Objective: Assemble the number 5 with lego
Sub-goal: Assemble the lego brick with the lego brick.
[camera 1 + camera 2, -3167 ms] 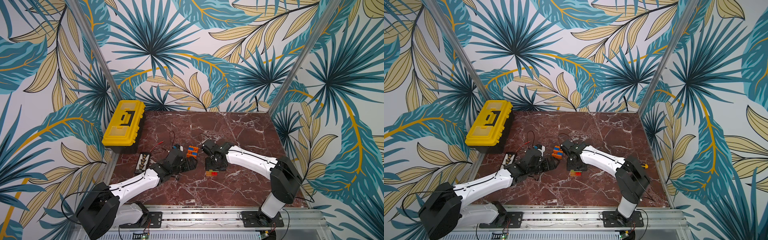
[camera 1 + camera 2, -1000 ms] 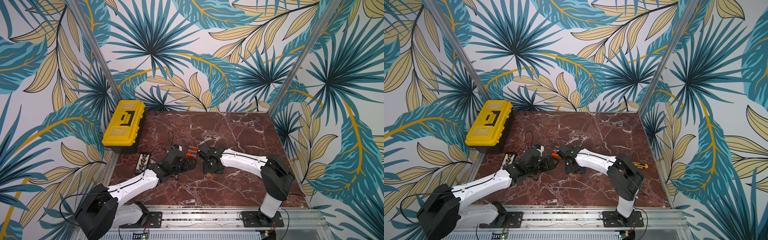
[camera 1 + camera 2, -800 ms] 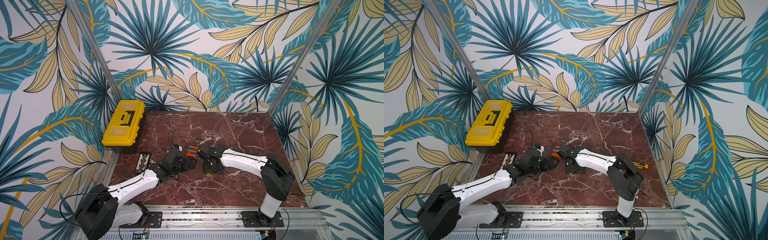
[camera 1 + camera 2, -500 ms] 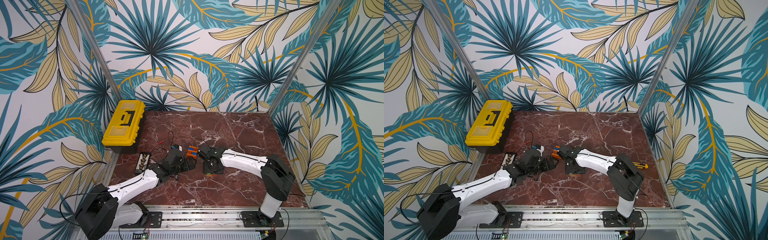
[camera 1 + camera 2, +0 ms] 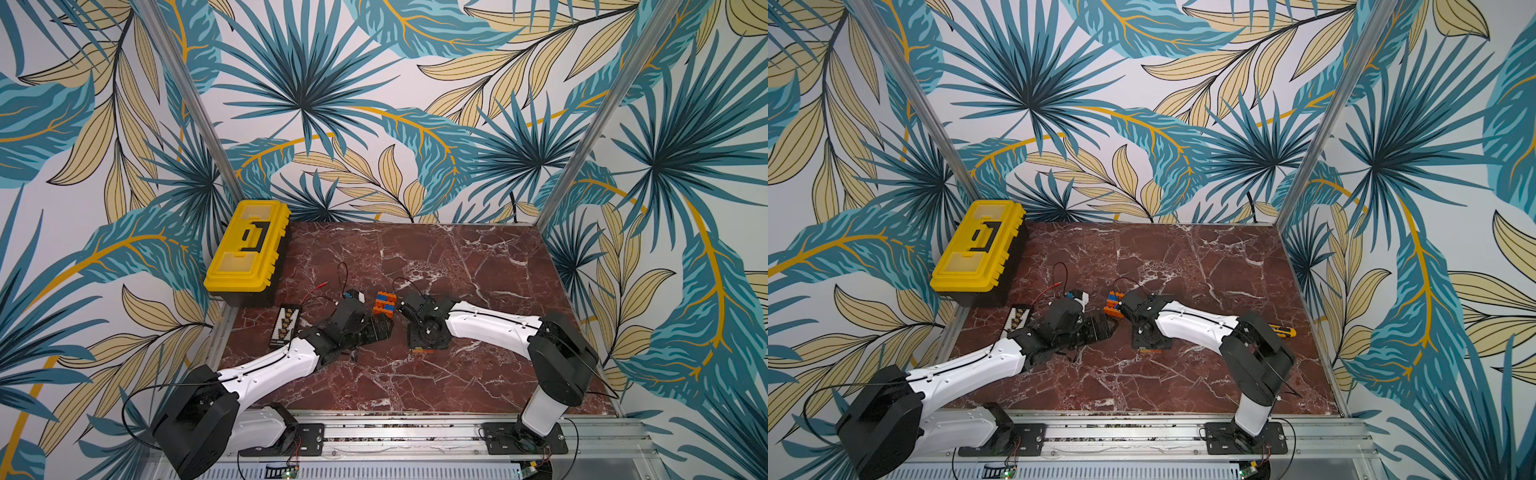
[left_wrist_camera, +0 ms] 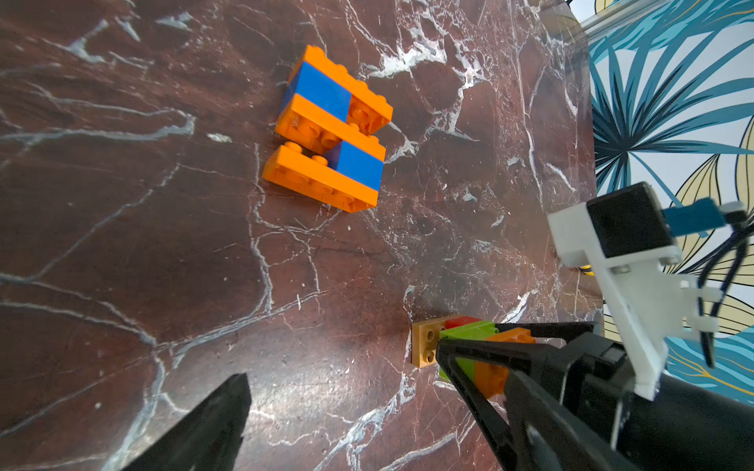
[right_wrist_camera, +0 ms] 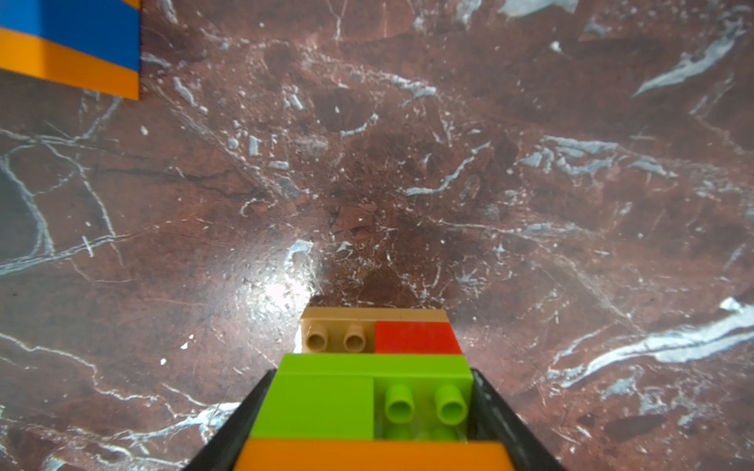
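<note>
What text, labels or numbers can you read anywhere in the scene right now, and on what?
No text is readable in any view.
Yellow toolbox: no legible label.
Small black board beside it: markings too small to read.
Utility knife: too small to read.
Multicolour brick stack: stud embossing blurred.
Orange-and-blue bricks: no print.

Orange-and-blue lego piece (image 6: 326, 130) lies flat; tan-red-green-orange lego stack (image 7: 326, 399) nearby, gripped

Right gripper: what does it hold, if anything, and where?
A stack of tan, red, lime-green and orange plastic lego bricks, clamped across its lime-green and orange end.
</note>
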